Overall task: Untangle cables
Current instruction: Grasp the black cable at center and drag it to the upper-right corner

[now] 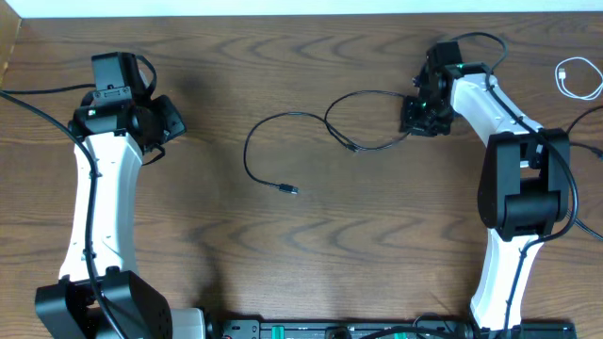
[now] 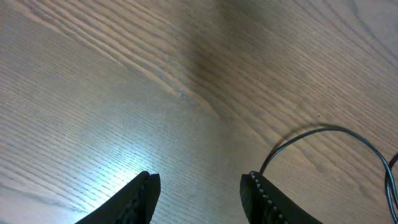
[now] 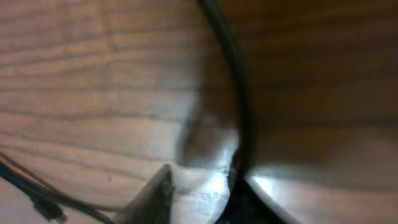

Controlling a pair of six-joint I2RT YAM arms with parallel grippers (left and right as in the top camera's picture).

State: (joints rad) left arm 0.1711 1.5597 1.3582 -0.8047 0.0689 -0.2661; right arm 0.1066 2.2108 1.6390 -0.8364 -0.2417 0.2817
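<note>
A long thin black cable (image 1: pixel 248 151) lies in loops on the wooden table at centre. One plug end (image 1: pixel 291 191) rests toward the front. My right gripper (image 1: pixel 424 118) is low over the cable's right loop. In the right wrist view its jaws (image 3: pixel 202 177) are apart with table showing between them, and the black cable (image 3: pixel 239 106) runs down against the inner edge of the right finger. A second stretch with a plug (image 3: pixel 43 208) shows at lower left. My left gripper (image 1: pixel 170 122) is open and empty (image 2: pixel 199 177), with the cable (image 2: pixel 311 132) to its right. A short white cable (image 1: pixel 577 77) lies coiled at the far right.
The table's back edge (image 1: pixel 301 13) runs along the top of the overhead view. Thick black wires hang from both arms. The arm bases (image 1: pixel 339 330) sit at the front edge.
</note>
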